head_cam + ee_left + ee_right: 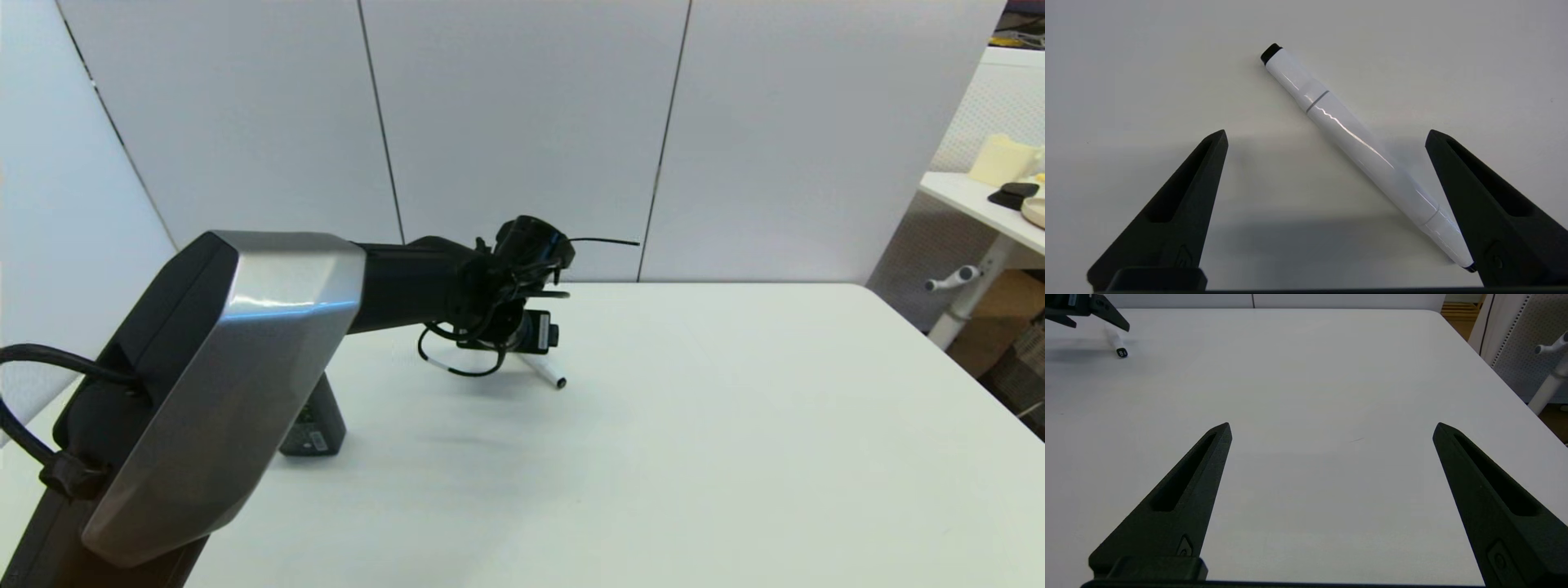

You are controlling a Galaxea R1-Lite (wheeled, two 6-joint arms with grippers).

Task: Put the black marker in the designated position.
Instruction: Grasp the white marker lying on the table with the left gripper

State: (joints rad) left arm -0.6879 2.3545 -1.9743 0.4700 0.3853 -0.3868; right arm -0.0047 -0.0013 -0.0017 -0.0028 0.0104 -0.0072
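The black marker (545, 372), a slim white pen with a small black end, lies flat on the white table (694, 425). In the left wrist view the black marker (1355, 143) runs diagonally between the two fingers, touching neither. My left gripper (519, 341) hangs open just above it, and the left gripper (1327, 132) shows its jaws spread wide. My right gripper (1332, 424) is open and empty over bare tabletop, far from the black marker (1119, 348). No mark for the designated position shows on the table.
A dark grey boxy bottle (314, 429) stands at the near left, half hidden behind my left arm's silver elbow (220, 384). White wall panels close off the back edge. A side table (992, 208) stands beyond the right edge.
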